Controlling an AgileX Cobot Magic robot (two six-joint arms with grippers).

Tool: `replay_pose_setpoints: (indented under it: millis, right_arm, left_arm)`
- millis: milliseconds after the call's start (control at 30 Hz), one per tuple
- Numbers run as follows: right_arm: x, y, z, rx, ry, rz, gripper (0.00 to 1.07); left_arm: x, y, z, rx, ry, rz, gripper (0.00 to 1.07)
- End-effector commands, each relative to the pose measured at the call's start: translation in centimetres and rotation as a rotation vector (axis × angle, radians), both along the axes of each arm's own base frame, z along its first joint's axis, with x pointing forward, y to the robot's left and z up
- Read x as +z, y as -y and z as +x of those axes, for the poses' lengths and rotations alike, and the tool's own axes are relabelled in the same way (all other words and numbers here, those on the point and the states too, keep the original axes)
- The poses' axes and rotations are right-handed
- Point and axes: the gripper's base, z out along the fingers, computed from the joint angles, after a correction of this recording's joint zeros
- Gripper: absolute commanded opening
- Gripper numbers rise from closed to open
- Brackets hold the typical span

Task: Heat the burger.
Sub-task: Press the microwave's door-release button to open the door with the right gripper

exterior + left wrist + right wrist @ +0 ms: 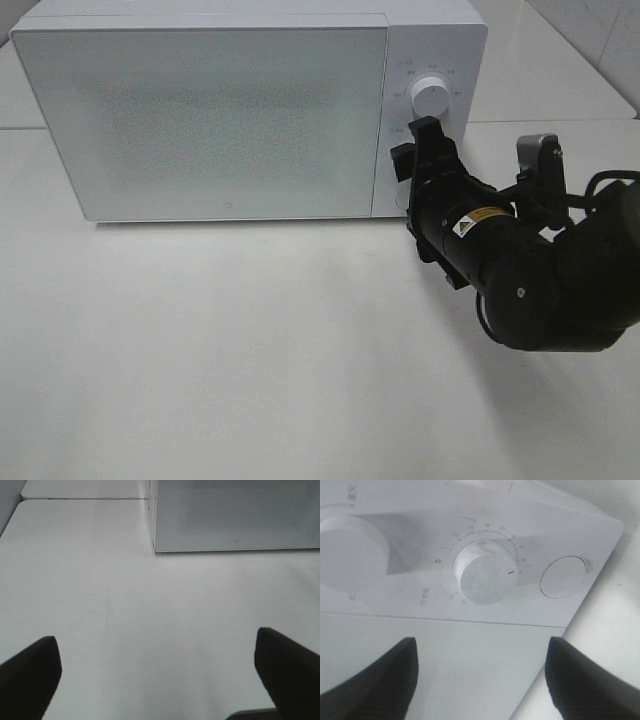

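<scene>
The burger is out of view. The white microwave stands at the back of the table with its door shut. My right gripper hovers just in front of the control panel, below the upper knob. In the right wrist view the right gripper is open, its dark fingers spread apart and clear of the timer knob, whose red mark sits off zero. My left gripper is open over the bare table, with nothing between its fingers.
On the panel a second knob sits beside the timer knob, and a round button lies on its other side. The white table stretches in front of the microwave. The microwave's front corner shows in the left wrist view.
</scene>
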Motion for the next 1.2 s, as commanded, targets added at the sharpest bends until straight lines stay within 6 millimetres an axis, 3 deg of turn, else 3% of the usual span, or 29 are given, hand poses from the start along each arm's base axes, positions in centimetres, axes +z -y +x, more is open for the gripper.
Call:
replay_pose_setpoints:
  millis: [33,400,533,600,967,1200]
  right_arm:
    - [1.7,0.0,-0.9,0.144,-0.016,-0.234,0.70]
    - [3.7,2.4,-1.5,0.460,-0.112,-0.731,0.70]
    - [3.9,3.1,-1.7,0.543,-0.134,-0.828,0.70]
    - [4.1,4.1,-2.1,0.674,-0.155,-0.952,0.70]
    - [5.6,6.5,-3.4,0.834,-0.220,-1.047,0.70]
    - [8.0,7.3,-5.9,0.932,-0.244,-1.082,0.70]
  left_arm:
    - [0.0,0.0,-0.3,0.004,0.032,-0.007,0.99]
    - [0.0,0.0,-0.3,0.004,0.032,-0.007,0.99]
    - [0.0,0.0,-0.3,0.004,0.032,-0.007,0.99]
    - [0.0,0.0,-0.3,0.004,0.032,-0.007,0.99]
    - [0.0,0.0,-0.3,0.004,0.032,-0.007,0.99]
    - [0.0,0.0,-0.3,0.004,0.032,-0.007,0.99]
